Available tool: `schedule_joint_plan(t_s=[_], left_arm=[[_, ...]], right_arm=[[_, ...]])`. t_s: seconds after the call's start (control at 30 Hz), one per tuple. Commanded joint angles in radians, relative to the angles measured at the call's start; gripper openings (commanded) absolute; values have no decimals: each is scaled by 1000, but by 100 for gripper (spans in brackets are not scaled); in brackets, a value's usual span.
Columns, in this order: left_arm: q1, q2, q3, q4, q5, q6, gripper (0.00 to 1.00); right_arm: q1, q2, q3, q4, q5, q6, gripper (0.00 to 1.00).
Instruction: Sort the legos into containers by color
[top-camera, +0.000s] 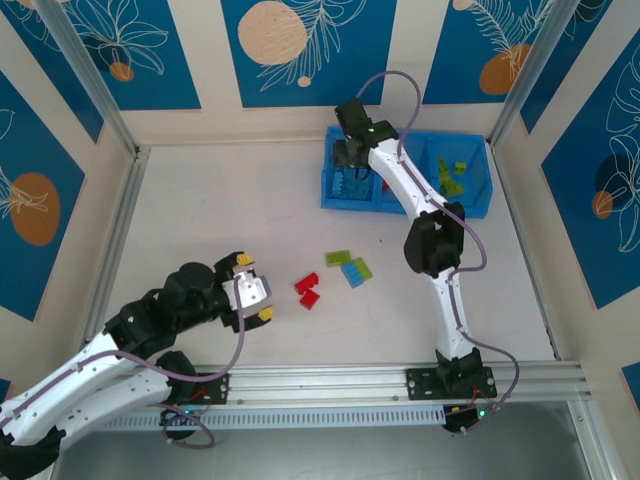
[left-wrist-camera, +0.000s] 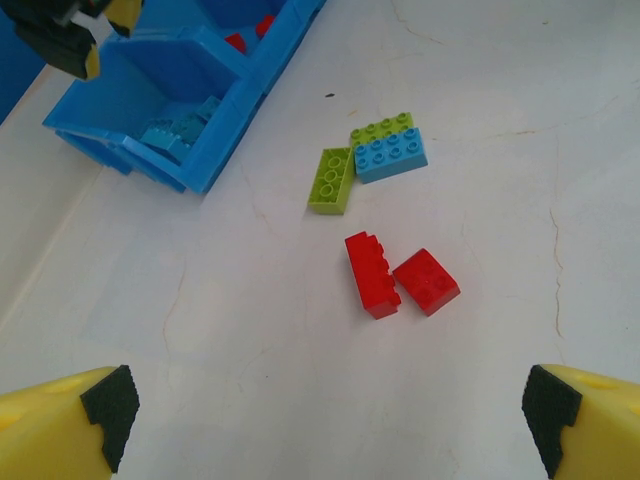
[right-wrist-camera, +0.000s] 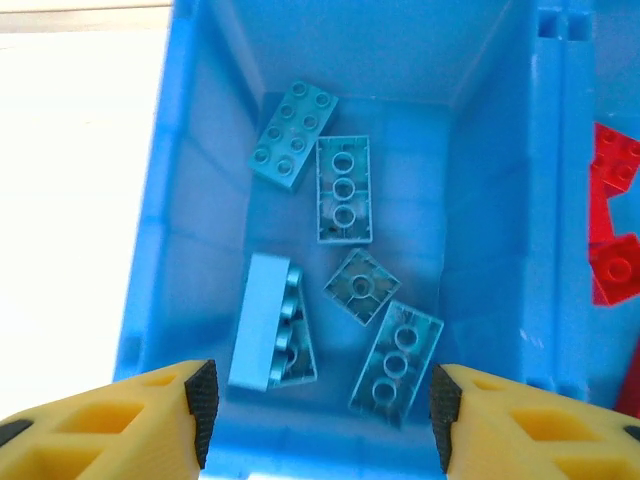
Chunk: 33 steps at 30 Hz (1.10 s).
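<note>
On the white table we have two red plastic bricks, two lime green bricks and one light blue brick left to sort, the rest lying by colour in the bright blue plastic tray, our left gripper and right gripper both gaping empty.

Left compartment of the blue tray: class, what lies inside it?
Six light blue bricks, lying loose. Fingers of the right hand cover its near corners.

White table, blue tray, loose legos
</note>
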Motion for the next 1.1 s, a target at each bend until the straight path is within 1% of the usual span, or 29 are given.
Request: schedule_joint_plan(t_s=[0.0, 0.03, 0.1, 0.17, 0.27, 0.37, 0.47, 0.53, 0.63, 0.73, 0.8, 0.93, 1.07], left_arm=[[10, 5, -7, 9, 16, 2, 100], [11, 4, -6, 9, 20, 1, 100], [11, 3, -7, 11, 23, 1, 100], [11, 2, -8, 13, 21, 2, 100], [11, 12, -8, 16, 23, 3, 100], [13, 28, -4, 18, 35, 4, 100], [14, 44, 1, 16, 45, 2, 100], [15, 48, 3, 13, 45, 2, 100], [15, 44, 0, 9, 33, 2, 100], [16, 35, -3, 9, 20, 2, 100], [17, 35, -5, 10, 18, 2, 100], [17, 44, -8, 12, 15, 2, 100], [18, 56, -6, 14, 18, 0, 100]], right_arm=[[27, -237, -185, -49, -29, 23, 60], [42, -327, -328, -3, -42, 26, 60], [81, -498, -560, 117, -70, 17, 60], [141, -658, -791, 204, -46, 28, 60], [232, -804, -1036, 237, 44, 82, 60], [302, -887, -1183, 234, 81, 122, 60], [337, -878, -1270, 243, 71, 121, 61], [349, -833, -1284, 240, 60, 113, 61], [366, -744, -1277, 249, 81, 96, 61], [358, -658, -1271, 293, 79, 78, 61], [338, -610, -1273, 330, 51, 76, 60], [331, -569, -1270, 357, 15, 78, 60], [343, -566, -1294, 406, -49, 88, 50]])
